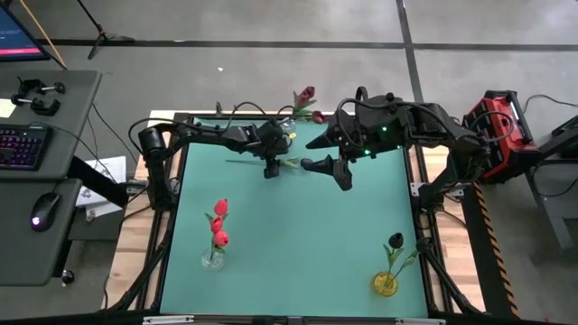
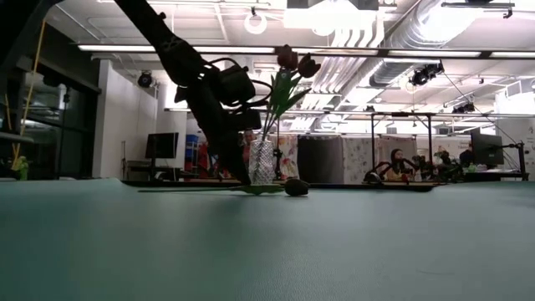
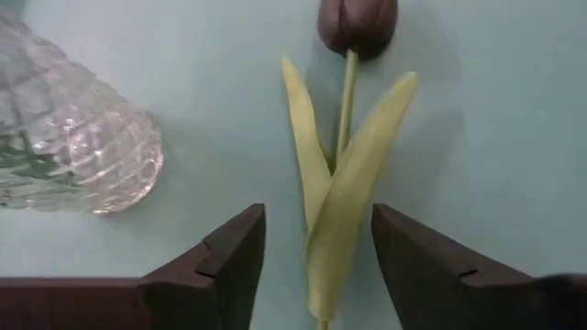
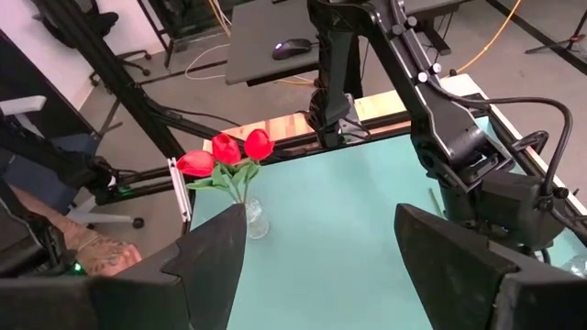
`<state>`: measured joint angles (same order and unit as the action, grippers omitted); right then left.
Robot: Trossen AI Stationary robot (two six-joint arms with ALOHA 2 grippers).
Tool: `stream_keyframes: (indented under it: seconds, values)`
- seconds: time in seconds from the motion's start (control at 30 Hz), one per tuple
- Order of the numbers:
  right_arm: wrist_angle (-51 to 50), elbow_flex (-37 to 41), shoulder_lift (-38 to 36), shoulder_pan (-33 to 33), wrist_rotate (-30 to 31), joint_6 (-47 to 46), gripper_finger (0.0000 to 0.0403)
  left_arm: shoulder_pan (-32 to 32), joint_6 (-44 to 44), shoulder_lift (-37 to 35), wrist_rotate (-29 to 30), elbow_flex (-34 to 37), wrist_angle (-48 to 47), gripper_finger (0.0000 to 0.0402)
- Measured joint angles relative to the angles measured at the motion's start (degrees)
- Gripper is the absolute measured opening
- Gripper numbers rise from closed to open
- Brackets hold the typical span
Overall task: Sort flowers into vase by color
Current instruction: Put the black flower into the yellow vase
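Counter (image 1: 298, 235): three vases. Near left vase (image 1: 213, 259), three red flowers (image 1: 219, 226); near right one, two dark. My left fingers (image 3: 234, 261) released, straddling one maroon flower (image 3: 344, 137) lying flat; right fingers (image 4: 211, 257) open, empty.

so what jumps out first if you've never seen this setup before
The left gripper, jaws open, straddles the leaves of a dark maroon tulip lying flat on the green table, beside a clear glass vase at the far edge. The red tulips stand in a vase near the front left; two black flowers stand in a yellow vase front right. The right gripper hovers open mid-table.
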<state>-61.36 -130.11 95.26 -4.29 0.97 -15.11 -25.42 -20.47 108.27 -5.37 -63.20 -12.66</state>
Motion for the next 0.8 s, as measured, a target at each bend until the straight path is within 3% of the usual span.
stream_keyframes:
  seconds: [0.2, 0.4, 0.8]
  values:
    - [0.0, 0.0, 0.0, 0.0, 0.0, 0.6, 0.0266, 1.9, -3.2, 0.0, 0.0, 0.0, -1.3, 0.0116]
    - [0.0, 0.0, 0.0, 0.0, -0.1, 1.0, 0.0266, 3.3, -3.2, 0.0, 0.6, 0.0, -2.7, 0.0015]
    - [0.0, 0.0, 0.0, 0.0, -0.1, 1.0, 0.0266, 3.4, -1.0, -2.9, 1.0, 0.1, -9.6, 0.0]
